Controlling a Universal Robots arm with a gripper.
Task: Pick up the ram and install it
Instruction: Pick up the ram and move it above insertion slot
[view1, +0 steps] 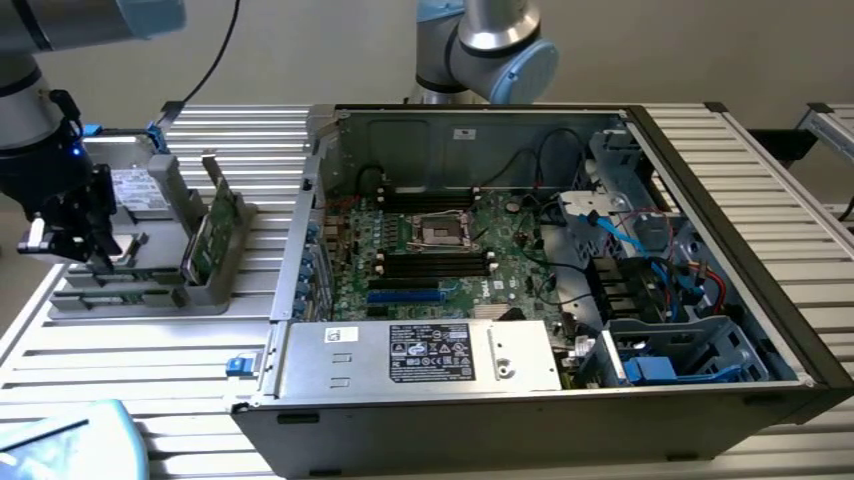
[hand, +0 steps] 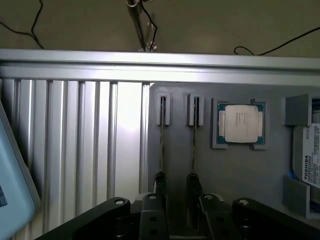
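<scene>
While your gripper (hand: 175, 181) hangs part open and empty over the tray (hand: 240, 170), two ram (hand: 162, 142) sticks stand on edge in its slots, beside the processor (hand: 241, 124). Centre on one stick and come down straight, so neither finger catches its neighbour.

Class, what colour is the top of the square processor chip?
The processor chip is silver; the wrist view shows it best.

Soft, even room light fills the exterior view, leaving the case (view1: 400, 135) interior shaded at centre frame, while in the wrist view glare whitens the table (hand: 125, 120) slats and the gripper (hand: 176, 180) lies dark.
</scene>
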